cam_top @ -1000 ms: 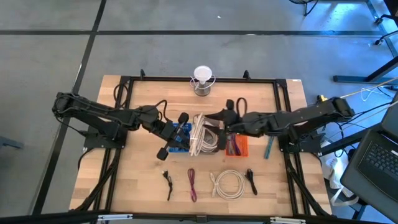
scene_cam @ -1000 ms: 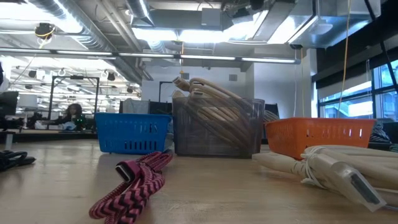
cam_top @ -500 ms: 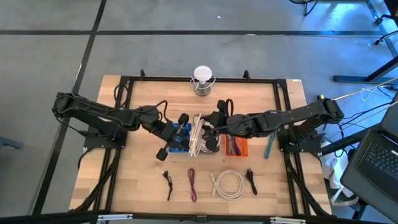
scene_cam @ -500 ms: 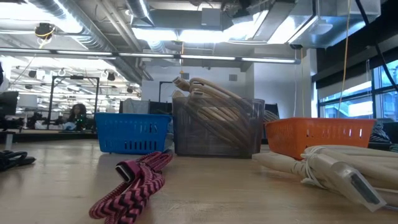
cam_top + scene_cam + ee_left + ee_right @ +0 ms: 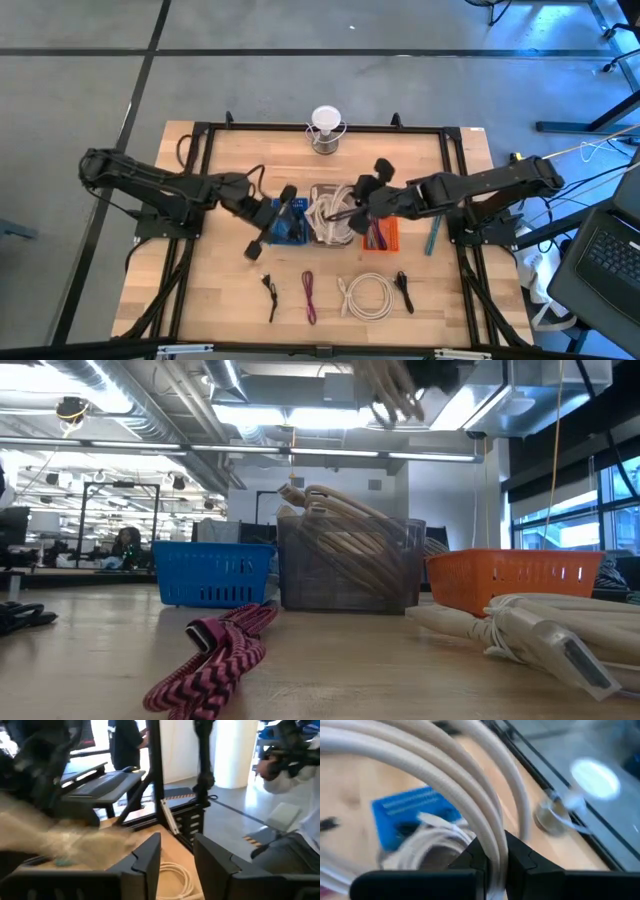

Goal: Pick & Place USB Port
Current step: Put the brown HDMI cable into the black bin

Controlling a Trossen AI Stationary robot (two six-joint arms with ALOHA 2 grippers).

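Note:
My right gripper (image 5: 348, 208) is shut on a bundle of beige cable loops (image 5: 445, 780), held above the grey clear bin (image 5: 350, 575) at the table's middle. In the low view the loops (image 5: 392, 388) hang at the picture's top. More beige cable lies in the bin (image 5: 335, 228). My left gripper (image 5: 177, 852) is open with nothing between its fingers, level over the blue basket (image 5: 296, 210) left of the bin. I cannot make out the cable's plug ends. My right gripper pinches several strands of the beige cable bundle (image 5: 494, 837) between its two fingers (image 5: 517, 855), which lie across the strands. It comes slanting down from the table's right side. The loops arch away from the fingers, lifted above the bin.
An orange basket (image 5: 381, 238) stands right of the bin. Near the front edge lie a black cable (image 5: 270, 296), a magenta braided cable (image 5: 215, 655), a white coiled cable (image 5: 366, 296) and another black cable (image 5: 404, 291). A white lamp-like object (image 5: 325, 128) stands at the far edge.
My right gripper reached over the grey bin, then tipped downward and drew back a little toward the right. A bundle of beige cable loops has come down into sight and now hangs high above the bin in the low view.

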